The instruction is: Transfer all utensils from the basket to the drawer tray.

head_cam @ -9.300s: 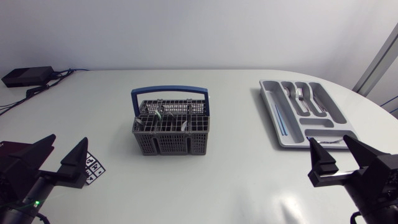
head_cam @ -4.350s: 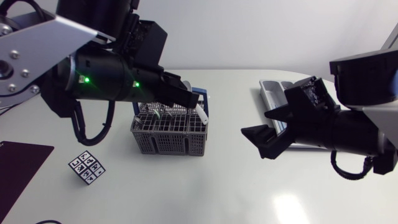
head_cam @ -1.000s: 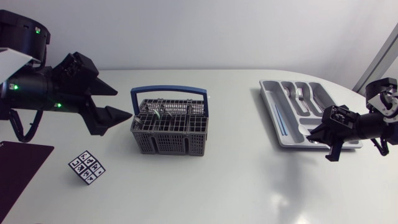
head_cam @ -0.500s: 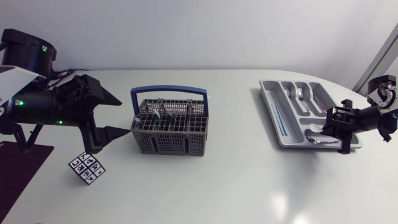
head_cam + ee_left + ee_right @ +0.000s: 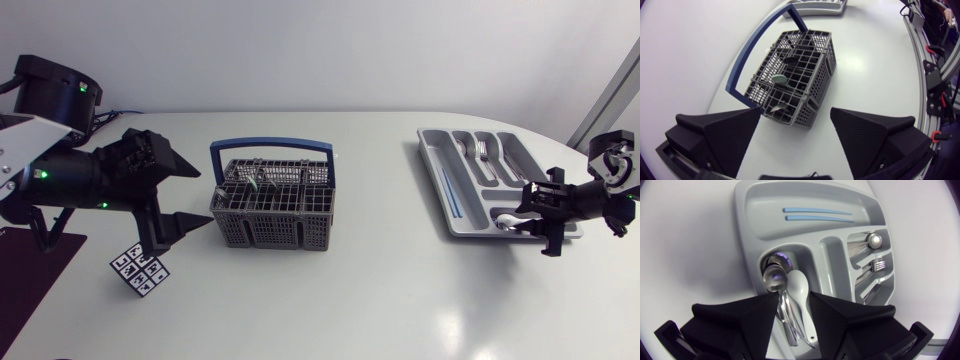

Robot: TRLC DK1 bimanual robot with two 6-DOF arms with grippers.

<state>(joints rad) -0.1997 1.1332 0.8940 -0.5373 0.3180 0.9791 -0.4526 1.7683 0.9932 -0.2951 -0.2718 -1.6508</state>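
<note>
The right wrist view alone shows it plainly: a white plastic spoon and a polished metal spoon lie side by side in the smooth grey drawer tray. Their bowls point away from the right gripper, and their handles run back under its parted, empty fingers. Seen from overhead, the tray sits well apart from the basket, a grey grid box with a blue hoop handle and utensils standing inside. The left gripper hangs just beside the basket, wide open and holding nothing.
</note>
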